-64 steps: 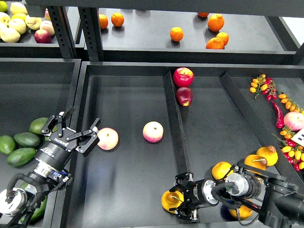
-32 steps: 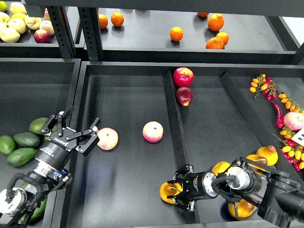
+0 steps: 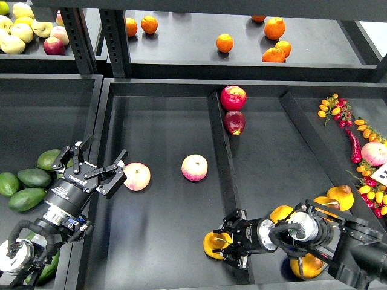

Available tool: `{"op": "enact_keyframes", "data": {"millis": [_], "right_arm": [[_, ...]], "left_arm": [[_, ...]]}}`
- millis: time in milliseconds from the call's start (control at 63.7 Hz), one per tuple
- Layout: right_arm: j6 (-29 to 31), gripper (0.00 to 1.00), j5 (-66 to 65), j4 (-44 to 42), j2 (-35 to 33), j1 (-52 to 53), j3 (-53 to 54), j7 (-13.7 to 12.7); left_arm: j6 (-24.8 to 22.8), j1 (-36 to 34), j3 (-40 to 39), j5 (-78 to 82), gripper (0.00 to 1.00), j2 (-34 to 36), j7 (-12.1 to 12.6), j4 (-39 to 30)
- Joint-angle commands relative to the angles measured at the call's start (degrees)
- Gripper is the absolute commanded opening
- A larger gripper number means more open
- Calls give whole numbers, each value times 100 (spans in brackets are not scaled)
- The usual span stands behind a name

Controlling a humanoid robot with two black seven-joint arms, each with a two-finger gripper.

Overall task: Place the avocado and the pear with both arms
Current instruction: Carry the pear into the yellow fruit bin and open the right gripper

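Note:
My right gripper (image 3: 225, 244) is at the front of the middle bin, just left of the divider (image 3: 220, 157). It is shut on a golden-yellow pear (image 3: 213, 243) with a thin stem. I cannot tell whether the pear rests on the bin floor. My left gripper (image 3: 98, 159) is open and empty, between the avocado pile and a peach (image 3: 137, 176). The darkest avocado (image 3: 34, 177) lies in the pile in the left bin, left of and below that gripper.
A second peach (image 3: 195, 167) lies mid-bin. Two red apples (image 3: 233, 97) sit by the divider's far end. More pears (image 3: 339, 196) lie around my right arm. Paler avocados (image 3: 8, 183) lie at the left, peppers and small tomatoes (image 3: 354, 145) at the right, oranges (image 3: 225, 43) on the back shelf.
My right gripper has moved the pear a little farther from the front edge and is still moving. The left arm has not moved.

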Motion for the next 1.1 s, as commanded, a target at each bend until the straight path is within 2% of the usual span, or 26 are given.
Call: {"op": "enact_keyframes", "data": {"millis": [0,220,596,1083], "right_arm": [[37,45,5,30,-325,-53,-35,1],[54,45,-57,126,-606,-483,-105,1],[116,48,-567,91,-536,-1178,-114,1],[116,50,-672,91,-518,-1231,-52,1]], "left_arm": [[0,-1,33,-2,99,0,0,-2],[0,-1,42,7,99,0,0,6],[0,8,16,-2,99,0,0,-2],[0,8,16,-2,99,0,0,-2]]}}
